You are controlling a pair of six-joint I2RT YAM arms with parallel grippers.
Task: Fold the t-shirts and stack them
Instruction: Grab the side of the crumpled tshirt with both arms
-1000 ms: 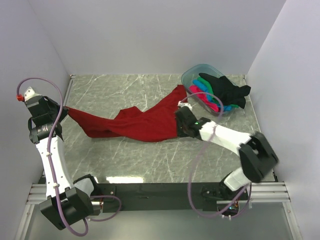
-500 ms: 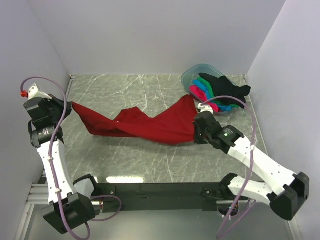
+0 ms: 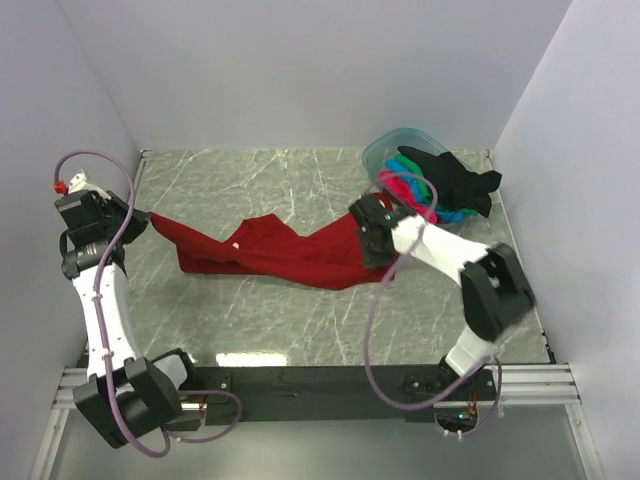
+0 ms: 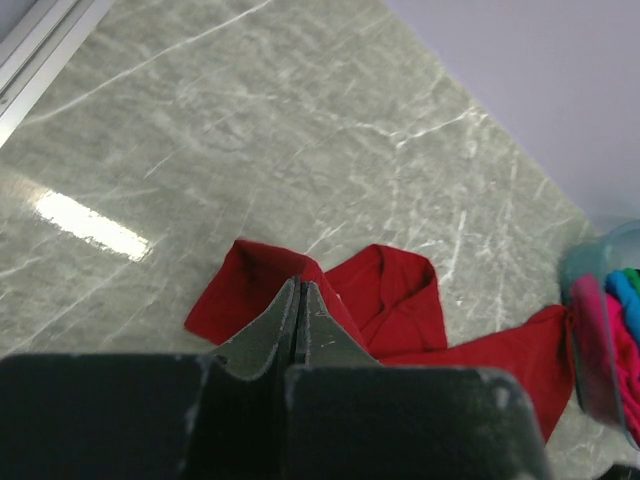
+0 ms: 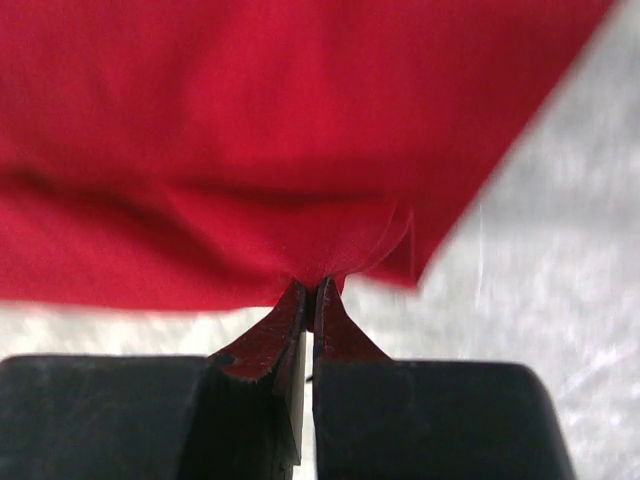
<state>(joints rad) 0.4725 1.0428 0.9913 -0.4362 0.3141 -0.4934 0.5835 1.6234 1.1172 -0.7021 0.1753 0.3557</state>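
Observation:
The dark red t-shirt [image 3: 280, 250] hangs stretched in a long crumpled band between my two grippers, its middle sagging onto the marble table. My left gripper [image 3: 140, 215] is shut on its left end; the left wrist view shows the jaws [image 4: 298, 292] closed with red cloth [image 4: 400, 300] beyond them. My right gripper [image 3: 366, 238] is shut on the right end, pinching a fold of red cloth [image 5: 250, 150] at the jaw tips [image 5: 312, 292]. The black t-shirt [image 3: 455, 180] drapes over the tub, with the pink [image 3: 405, 186], green [image 3: 418, 176] and blue [image 3: 458, 215] shirts bunched inside.
The clear bluish plastic tub [image 3: 385, 148] stands at the back right corner, just behind my right gripper; its rim shows in the left wrist view [image 4: 578, 268]. White walls enclose the table on the left, back and right. My right arm's elbow [image 3: 492, 285] is raised near the right wall.
My right gripper has moved left and toward the back with the shirt's end, and its arm has folded up. My left gripper shifted slightly to the right. The shirt sags more.

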